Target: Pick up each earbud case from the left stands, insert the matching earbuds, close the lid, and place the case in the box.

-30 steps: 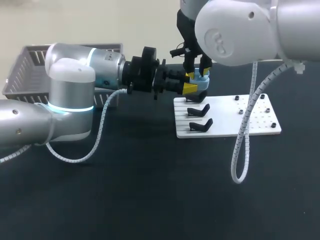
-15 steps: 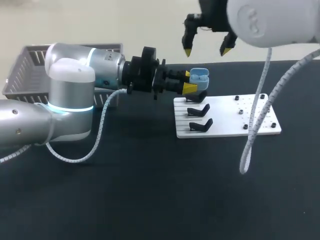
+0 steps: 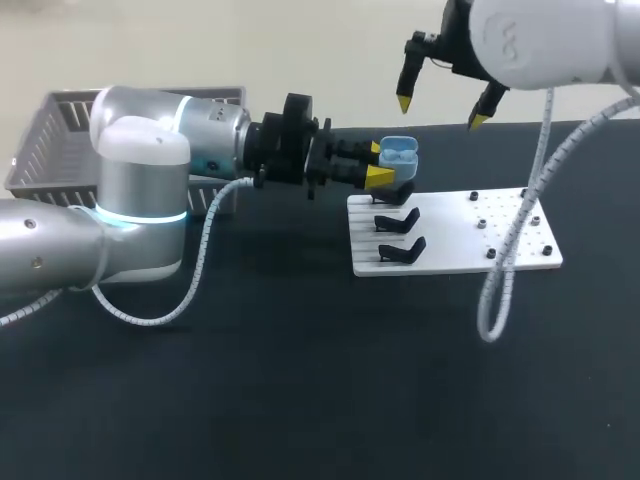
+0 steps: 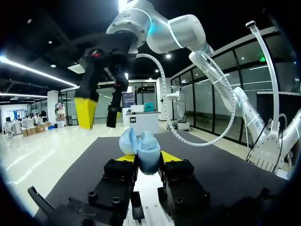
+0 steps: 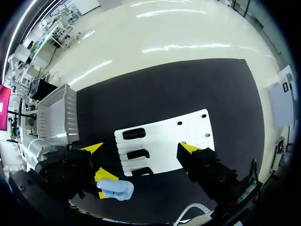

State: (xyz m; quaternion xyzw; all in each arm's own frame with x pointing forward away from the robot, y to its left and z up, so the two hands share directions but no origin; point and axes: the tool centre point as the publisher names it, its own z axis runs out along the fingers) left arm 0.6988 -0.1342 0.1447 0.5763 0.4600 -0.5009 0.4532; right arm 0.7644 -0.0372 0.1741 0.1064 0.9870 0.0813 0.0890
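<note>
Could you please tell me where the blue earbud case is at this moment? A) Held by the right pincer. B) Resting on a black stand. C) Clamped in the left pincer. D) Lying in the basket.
C: the blue earbud case sits lid open between the two fingers of the left pincer, while the right pincer hangs open and empty above it.

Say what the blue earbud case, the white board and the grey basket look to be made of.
Earbud case: smooth, softly glossy plastic, going by its even pale-blue sheen. White board: matte, flat, probably plastic or painted sheet; unclear which. Basket: likely grey plastic, judging by its slotted lattice walls.
</note>
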